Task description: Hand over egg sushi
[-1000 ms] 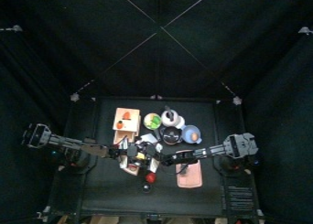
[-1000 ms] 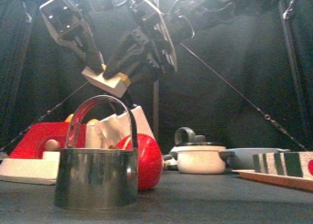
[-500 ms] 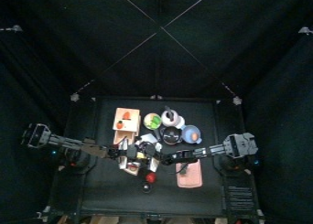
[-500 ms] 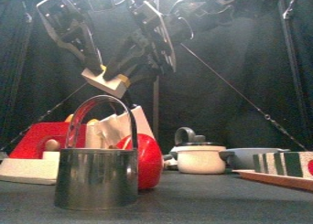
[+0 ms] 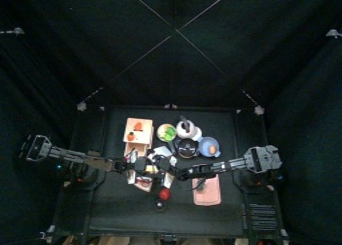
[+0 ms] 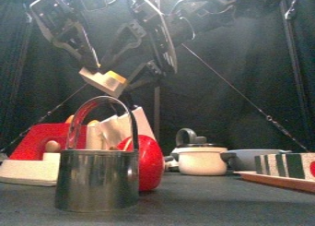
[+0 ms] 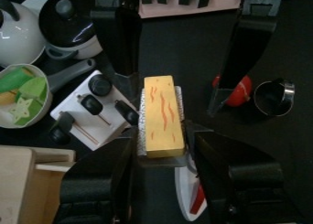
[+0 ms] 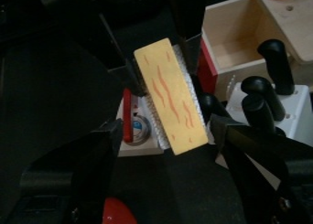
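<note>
Egg sushi [image 7: 162, 115] between left tool [image 7: 166, 157] jaws

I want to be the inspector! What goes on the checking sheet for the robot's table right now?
Surface: small black table, crowded with toys.
Job's things: egg sushi is up in the air above the table, between the two arms.
Clutter: metal cup, red round toy, white pot, wooden board, pan of green vegetables.
Grippers: left gripper is closed on the egg sushi; right gripper is open around it, with gaps on both sides.
Cables: thin cords cross behind the arms; none seen on the table.
Surroundings: black curtains all round; no person seen.
</note>
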Robot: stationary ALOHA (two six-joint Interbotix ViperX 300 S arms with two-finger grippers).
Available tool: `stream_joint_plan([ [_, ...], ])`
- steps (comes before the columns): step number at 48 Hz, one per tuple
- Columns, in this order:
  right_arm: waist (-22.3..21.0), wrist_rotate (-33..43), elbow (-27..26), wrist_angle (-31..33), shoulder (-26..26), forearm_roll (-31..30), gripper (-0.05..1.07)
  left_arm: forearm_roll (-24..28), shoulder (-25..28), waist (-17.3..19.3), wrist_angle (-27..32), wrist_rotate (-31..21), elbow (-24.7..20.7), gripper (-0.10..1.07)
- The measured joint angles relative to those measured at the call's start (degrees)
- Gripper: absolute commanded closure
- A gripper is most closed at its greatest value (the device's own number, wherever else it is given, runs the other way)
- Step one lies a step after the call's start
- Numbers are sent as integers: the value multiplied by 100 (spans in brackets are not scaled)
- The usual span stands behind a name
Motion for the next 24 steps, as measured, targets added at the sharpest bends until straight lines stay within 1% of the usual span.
stream_joint_plan([
  [10,-9,0,132,18,-70,0,0,18,-123,26,-9,0,158,26],
  [17,-26,0,299,26,-281,-9,0,167,-413,114,-114,-9,413,26],
  [24,-149,0,439,26,-483,-26,0,290,-809,360,-325,-9,729,26],
])
